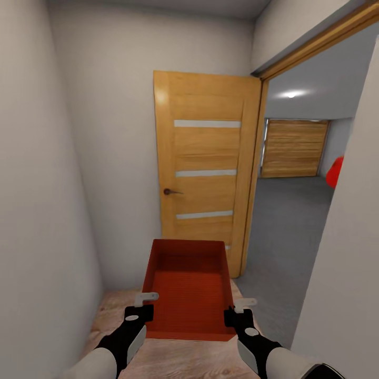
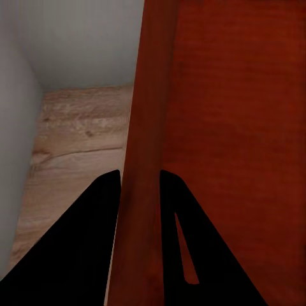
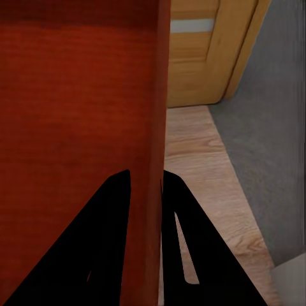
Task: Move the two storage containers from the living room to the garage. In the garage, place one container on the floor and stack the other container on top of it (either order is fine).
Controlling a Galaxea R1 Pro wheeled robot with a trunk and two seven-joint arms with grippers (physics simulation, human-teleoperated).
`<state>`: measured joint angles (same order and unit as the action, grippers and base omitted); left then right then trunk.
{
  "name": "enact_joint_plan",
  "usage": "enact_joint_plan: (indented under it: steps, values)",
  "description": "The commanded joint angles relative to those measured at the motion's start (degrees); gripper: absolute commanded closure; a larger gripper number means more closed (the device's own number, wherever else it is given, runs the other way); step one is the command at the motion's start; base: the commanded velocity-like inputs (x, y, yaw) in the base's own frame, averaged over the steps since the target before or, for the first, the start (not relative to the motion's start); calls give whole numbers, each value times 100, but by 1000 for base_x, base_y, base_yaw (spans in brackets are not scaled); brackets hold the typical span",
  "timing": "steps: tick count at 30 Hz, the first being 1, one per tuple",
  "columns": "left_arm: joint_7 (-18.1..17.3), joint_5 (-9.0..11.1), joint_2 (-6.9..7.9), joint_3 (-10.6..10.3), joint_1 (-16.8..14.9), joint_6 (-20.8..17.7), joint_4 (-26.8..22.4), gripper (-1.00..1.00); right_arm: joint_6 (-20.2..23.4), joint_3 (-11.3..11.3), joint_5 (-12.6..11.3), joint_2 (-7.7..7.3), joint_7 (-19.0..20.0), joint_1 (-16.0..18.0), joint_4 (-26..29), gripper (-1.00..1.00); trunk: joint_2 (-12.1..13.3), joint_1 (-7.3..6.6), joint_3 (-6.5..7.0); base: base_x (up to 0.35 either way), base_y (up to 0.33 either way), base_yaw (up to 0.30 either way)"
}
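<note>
An orange-red open-top storage container hangs level in front of me, carried by both arms above the wood-plank floor. My left gripper is shut on its left wall, one finger on each side of it. On the opposite wall my right gripper is shut the same way. The ribbed inner bottom shows beside the right fingers. Through the doorway ahead on the right lies the garage with its dark grey floor.
A light wooden door with glass slits stands open against the far wall of this narrow corridor. White walls close in at left and right. In the garage, a wooden roll-up door and part of a red car show.
</note>
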<state>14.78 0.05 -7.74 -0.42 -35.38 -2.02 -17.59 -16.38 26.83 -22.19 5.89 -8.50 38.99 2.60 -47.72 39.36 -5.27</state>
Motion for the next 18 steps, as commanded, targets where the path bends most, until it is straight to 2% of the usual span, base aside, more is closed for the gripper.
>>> enact_joint_plan:
  steps: [1,18]
  values:
    - [43,-94,45,128,-4,-26,-183,100,-14,-38,-68,0,6,3,-14,100,-7,4,-10,294,226,-282]
    - [43,-93,45,122,-4,-27,-183,100,-14,-38,-69,0,6,3,-14,100,-7,4,-10,286,238,-284]
